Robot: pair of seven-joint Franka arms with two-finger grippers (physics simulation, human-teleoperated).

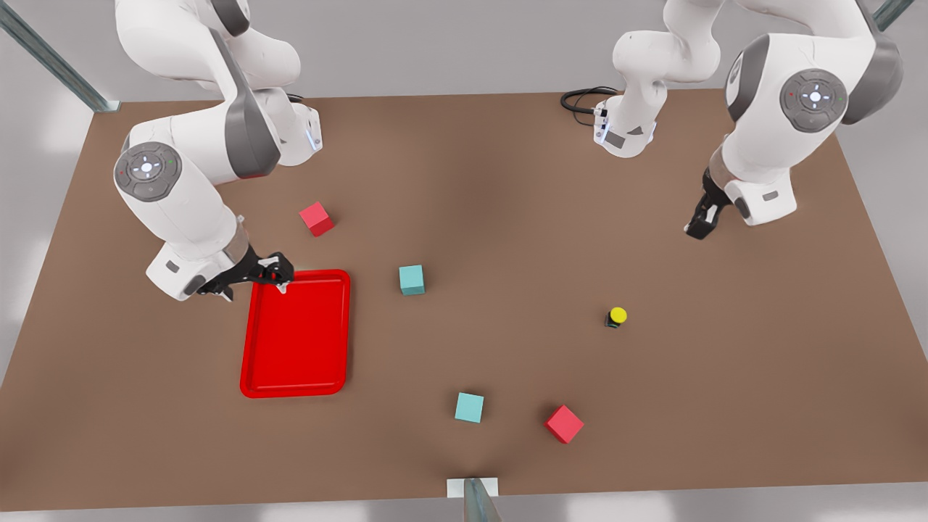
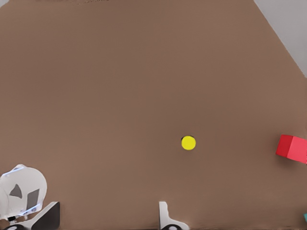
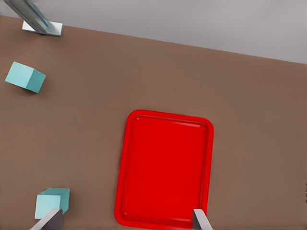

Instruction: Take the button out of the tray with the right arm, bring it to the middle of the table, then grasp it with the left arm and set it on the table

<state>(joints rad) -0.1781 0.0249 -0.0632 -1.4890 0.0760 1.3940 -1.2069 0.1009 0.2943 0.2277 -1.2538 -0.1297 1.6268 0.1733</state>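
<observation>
The button [image 1: 617, 316], yellow cap on a dark body, stands upright on the bare table [image 1: 507, 188], right of centre in the front view; the left wrist view sees its cap [image 2: 188, 143] from above. The red tray [image 1: 296, 333] lies at the front view's left with nothing in it, as the right wrist view also shows [image 3: 165, 167]. My right gripper [image 1: 272, 279] hovers over the tray's far edge, open, with its fingertips [image 3: 200, 220] wide apart. My left gripper [image 1: 699, 226] hangs open at the front view's right, behind the button and well apart from it.
Two red cubes [image 1: 317, 218] [image 1: 564, 423] and two teal cubes [image 1: 412, 280] [image 1: 469, 407] lie scattered on the table. A metal post [image 1: 475, 496] stands at the near edge. A black cable [image 1: 580, 98] loops by the far arm base.
</observation>
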